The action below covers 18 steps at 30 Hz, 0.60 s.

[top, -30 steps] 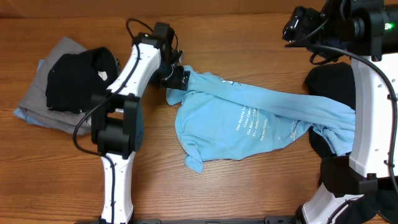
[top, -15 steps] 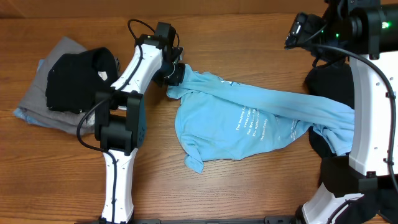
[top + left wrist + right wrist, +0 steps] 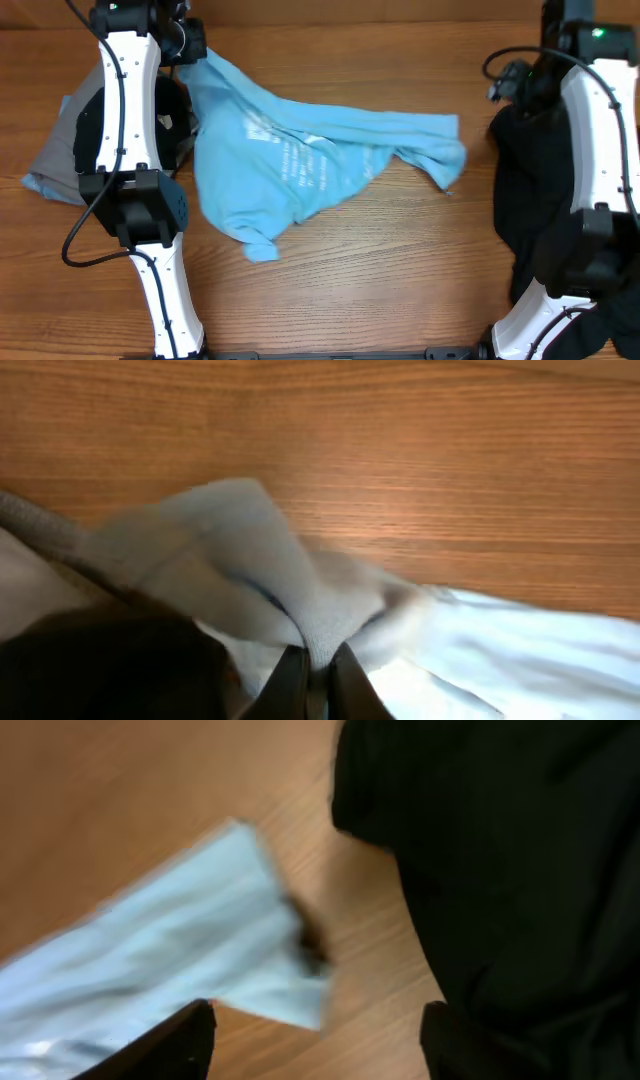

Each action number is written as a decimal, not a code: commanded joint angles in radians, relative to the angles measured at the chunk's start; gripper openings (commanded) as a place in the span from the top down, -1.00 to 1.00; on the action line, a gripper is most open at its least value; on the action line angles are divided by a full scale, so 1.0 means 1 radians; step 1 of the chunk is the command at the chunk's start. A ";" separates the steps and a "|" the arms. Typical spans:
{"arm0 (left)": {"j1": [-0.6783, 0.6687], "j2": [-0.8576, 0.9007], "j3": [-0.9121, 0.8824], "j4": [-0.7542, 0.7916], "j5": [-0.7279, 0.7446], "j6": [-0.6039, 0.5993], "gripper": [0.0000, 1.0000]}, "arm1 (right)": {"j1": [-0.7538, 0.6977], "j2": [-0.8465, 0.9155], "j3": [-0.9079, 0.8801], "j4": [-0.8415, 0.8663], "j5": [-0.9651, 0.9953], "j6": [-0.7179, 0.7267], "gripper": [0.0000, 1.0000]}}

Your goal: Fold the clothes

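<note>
A light blue T-shirt point(image 3: 290, 150) with white lettering lies stretched across the table's middle. Its far-left corner is raised and pinched in my left gripper point(image 3: 188, 42), whose jaws are shut on a fold of the blue fabric point(image 3: 318, 645). The shirt's right end point(image 3: 225, 945) rests loose on the wood. My right gripper point(image 3: 320, 1045) hovers open just past that end, above bare wood, with nothing between its fingers point(image 3: 185, 1035). In the overhead view the right gripper point(image 3: 508, 80) stands at the edge of a black garment point(image 3: 535, 190).
At the left a black shirt point(image 3: 85, 135) lies on a grey one point(image 3: 50, 165), partly under my left arm. The black pile on the right point(image 3: 500, 850) fills the table's right edge. Bare wood point(image 3: 380, 270) shows along the front.
My left gripper shut on the blue shirt's corner and pulled it up and left. The whole shirt slid left, its right end coming off the black pile. The right gripper narrowed a little.
</note>
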 commanded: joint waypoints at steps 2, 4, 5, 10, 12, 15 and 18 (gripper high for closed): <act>-0.029 -0.015 0.015 -0.002 -0.001 0.021 0.65 | -0.015 0.003 -0.252 0.166 -0.006 0.009 -0.08; -0.035 -0.015 0.015 -0.011 -0.001 0.024 0.41 | -0.046 0.004 -0.366 0.271 0.002 0.037 0.33; -0.039 -0.015 0.015 -0.018 0.000 0.027 0.29 | -0.066 0.004 -0.413 0.312 0.014 0.056 0.60; -0.050 -0.029 0.020 -0.058 0.005 0.031 -0.10 | -0.201 0.006 -0.594 0.464 0.041 0.095 0.80; -0.050 -0.051 0.020 -0.070 0.018 0.031 -0.34 | -0.274 0.009 -0.648 0.509 0.042 0.095 0.83; -0.050 -0.114 0.020 -0.093 0.030 0.031 -0.58 | -0.380 0.011 -0.673 0.542 0.075 0.095 0.88; -0.050 -0.187 0.020 -0.132 0.033 0.031 -0.65 | -0.496 0.011 -0.654 0.554 0.079 0.095 0.92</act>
